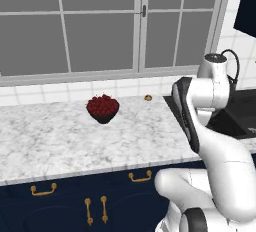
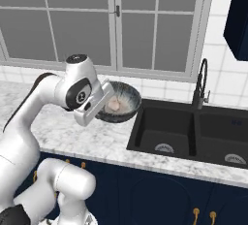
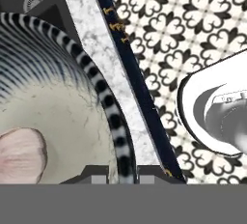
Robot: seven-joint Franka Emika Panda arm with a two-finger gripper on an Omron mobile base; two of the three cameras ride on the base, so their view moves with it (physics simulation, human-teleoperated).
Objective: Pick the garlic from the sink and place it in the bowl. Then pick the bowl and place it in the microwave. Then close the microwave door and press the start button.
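My gripper point(image 3: 122, 175) is shut on the striped rim of the bowl point(image 3: 108, 107), one fingertip inside and one outside. From the right base view the bowl point(image 2: 123, 104) is held tilted above the counter, just left of the black sink point(image 2: 164, 127), with my gripper point(image 2: 103, 104) at its left rim. The pale garlic point(image 2: 114, 104) lies inside the bowl, and in the hand view the garlic point(image 3: 21, 155) rests on the speckled inside. The microwave and its door are out of view.
A small dark bowl of red fruit point(image 1: 103, 107) and a small brownish lump point(image 1: 148, 97) sit on the marble counter point(image 1: 55, 136). The black faucet point(image 2: 201, 86) stands behind the sink. Patterned floor tiles point(image 3: 164, 35) lie beyond the counter's front edge.
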